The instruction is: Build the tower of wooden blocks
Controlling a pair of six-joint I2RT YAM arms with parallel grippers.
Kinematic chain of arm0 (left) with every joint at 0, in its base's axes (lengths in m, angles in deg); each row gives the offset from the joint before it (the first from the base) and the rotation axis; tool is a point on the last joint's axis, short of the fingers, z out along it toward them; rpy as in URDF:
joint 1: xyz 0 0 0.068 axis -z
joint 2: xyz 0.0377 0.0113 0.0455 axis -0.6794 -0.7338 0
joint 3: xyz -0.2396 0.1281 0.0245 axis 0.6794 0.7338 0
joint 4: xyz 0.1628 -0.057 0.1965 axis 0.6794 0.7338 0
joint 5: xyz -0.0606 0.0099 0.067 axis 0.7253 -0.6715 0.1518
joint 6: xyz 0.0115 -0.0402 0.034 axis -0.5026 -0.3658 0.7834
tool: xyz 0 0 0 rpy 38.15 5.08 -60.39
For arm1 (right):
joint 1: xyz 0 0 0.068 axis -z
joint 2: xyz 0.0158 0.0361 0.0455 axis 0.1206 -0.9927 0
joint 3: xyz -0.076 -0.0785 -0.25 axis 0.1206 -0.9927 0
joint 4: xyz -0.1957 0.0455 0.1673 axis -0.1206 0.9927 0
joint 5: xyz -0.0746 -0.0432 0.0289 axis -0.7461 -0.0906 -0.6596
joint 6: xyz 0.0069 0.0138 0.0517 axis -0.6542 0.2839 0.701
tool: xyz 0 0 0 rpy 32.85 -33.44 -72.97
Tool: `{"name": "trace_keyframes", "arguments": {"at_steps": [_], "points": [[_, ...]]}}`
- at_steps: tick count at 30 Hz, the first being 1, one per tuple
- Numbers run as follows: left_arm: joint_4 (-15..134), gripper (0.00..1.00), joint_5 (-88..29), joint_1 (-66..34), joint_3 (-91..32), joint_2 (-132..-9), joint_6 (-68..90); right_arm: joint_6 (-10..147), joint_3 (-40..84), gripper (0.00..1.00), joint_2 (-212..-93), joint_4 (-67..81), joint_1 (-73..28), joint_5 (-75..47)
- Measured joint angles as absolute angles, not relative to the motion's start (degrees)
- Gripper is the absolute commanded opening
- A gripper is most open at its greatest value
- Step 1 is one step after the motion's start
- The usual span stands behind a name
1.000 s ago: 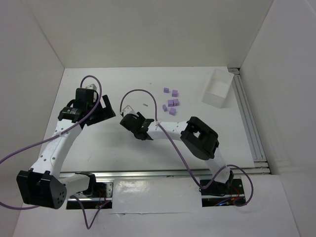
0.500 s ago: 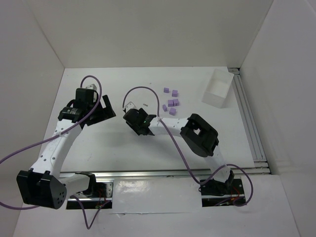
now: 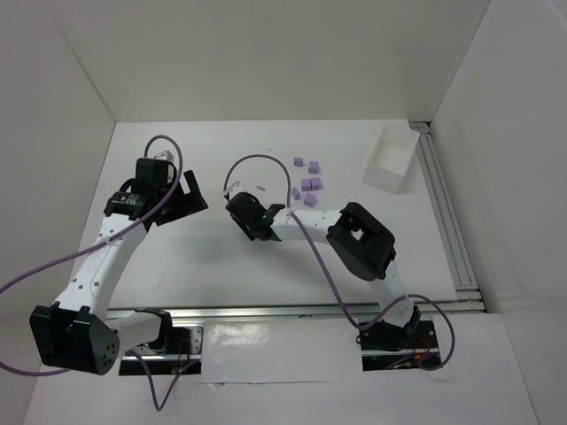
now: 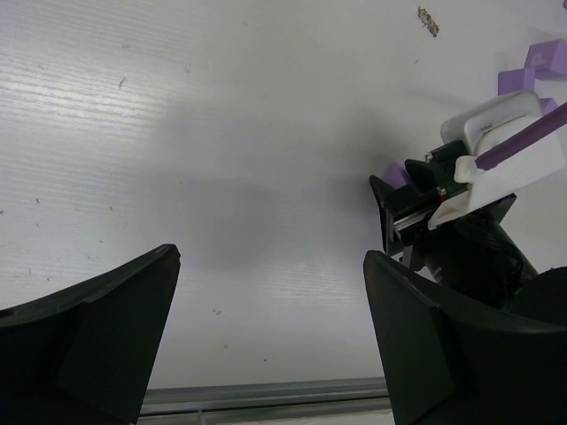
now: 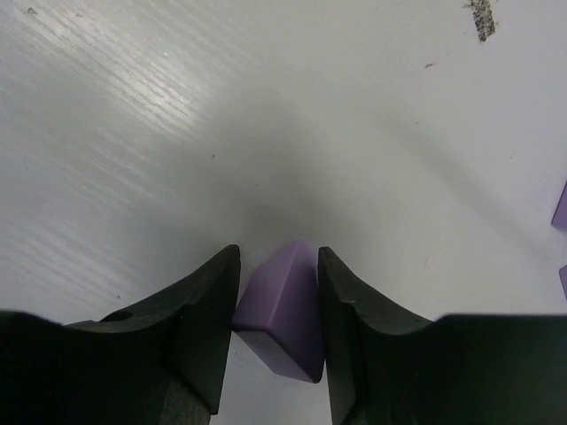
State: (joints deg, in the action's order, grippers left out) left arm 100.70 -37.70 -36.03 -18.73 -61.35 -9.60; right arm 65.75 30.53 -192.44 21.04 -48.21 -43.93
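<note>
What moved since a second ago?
The right hand slid a little toward the loose purple blocks, away from the robot's base. Its fingers hold one purple block by both sides. The left hand, open, and the loose purple blocks stayed put.

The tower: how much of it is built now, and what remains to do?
Done: nothing is stacked, and no tower stands yet. In hand: the right gripper pinches one lilac cube between its fingers. Left to do: the other cubes lie loose and single on the table, all to be stacked. The left gripper is open and empty.
</note>
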Motion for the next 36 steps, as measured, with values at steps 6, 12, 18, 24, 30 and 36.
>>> {"name": "trace_keyframes", "arguments": {"at_steps": [6, 12, 18, 24, 30, 36], "points": [[100.7, 0.98, -37.7, -36.0, -18.7, -61.4, -9.6, 67.2, 30.4, 0.44, -192.1, 20.7, -46.4, -41.0], [100.7, 0.98, -37.7, -36.0, -18.7, -61.3, -9.6, 69.4, 29.7, 0.43, -191.2, 20.3, -44.3, -35.8], [100.7, 0.98, -37.6, -36.0, -18.7, -61.3, -9.6, 74.8, 29.7, 0.37, -190.5, 20.2, -37.3, -21.8], [100.7, 0.98, -37.4, -36.0, -18.7, -61.3, -9.6, 81.4, 27.4, 0.36, -190.5, 16.9, -27.5, -3.8], [100.7, 0.98, -37.4, -36.0, -18.7, -61.3, -9.6, 86.6, 23.8, 0.36, -190.5, 13.4, -22.3, 7.9], [100.7, 0.98, -37.3, -36.0, -18.7, -61.3, -9.6, 89.3, 21.9, 0.52, -190.5, 12.1, -22.1, 10.5]]}}
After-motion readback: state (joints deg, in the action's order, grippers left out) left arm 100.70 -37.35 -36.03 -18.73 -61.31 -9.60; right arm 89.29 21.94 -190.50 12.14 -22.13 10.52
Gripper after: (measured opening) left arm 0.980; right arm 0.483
